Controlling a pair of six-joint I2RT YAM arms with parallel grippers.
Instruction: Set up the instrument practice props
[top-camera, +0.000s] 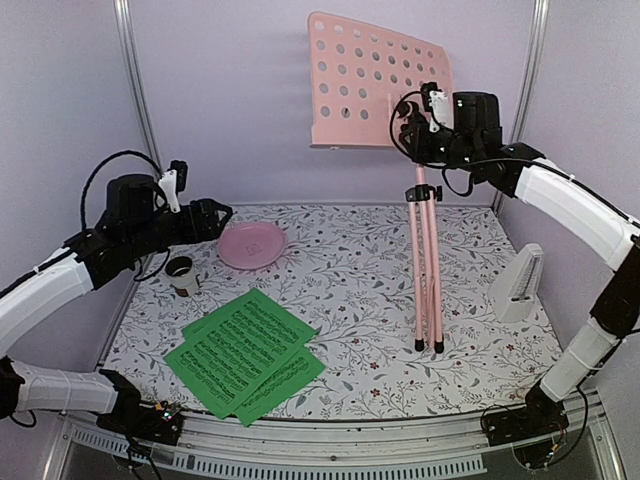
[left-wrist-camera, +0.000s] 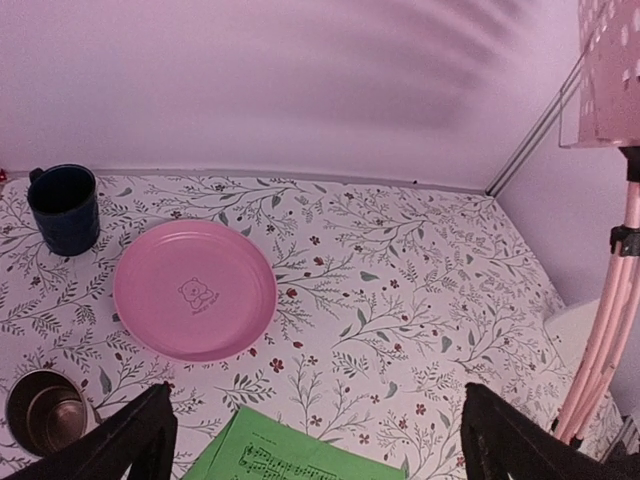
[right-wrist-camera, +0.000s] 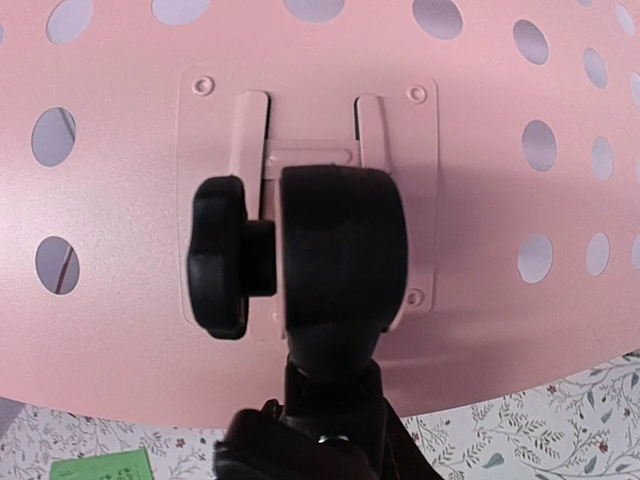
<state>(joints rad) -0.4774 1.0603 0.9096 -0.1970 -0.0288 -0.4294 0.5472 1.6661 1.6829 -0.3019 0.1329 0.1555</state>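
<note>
Gripping high up, the right gripper (top-camera: 410, 128) pinches the black neck of the pink music stand (top-camera: 428, 262) just beneath its perforated desk (top-camera: 375, 80). The stand's legs are drawn together on the table (top-camera: 350, 270). The left gripper (top-camera: 222, 214) hovers beside the pink plate (top-camera: 252, 245), fingers (left-wrist-camera: 135, 445) spread wide. Green sheet-music pages (top-camera: 245, 352) lie front-left, and the white metronome (top-camera: 520, 285) stands far right.

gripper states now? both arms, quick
Left gripper: open, fingers wide apart, nothing between them.
Right gripper: closed on the music stand, gripping it at its neck.
</note>
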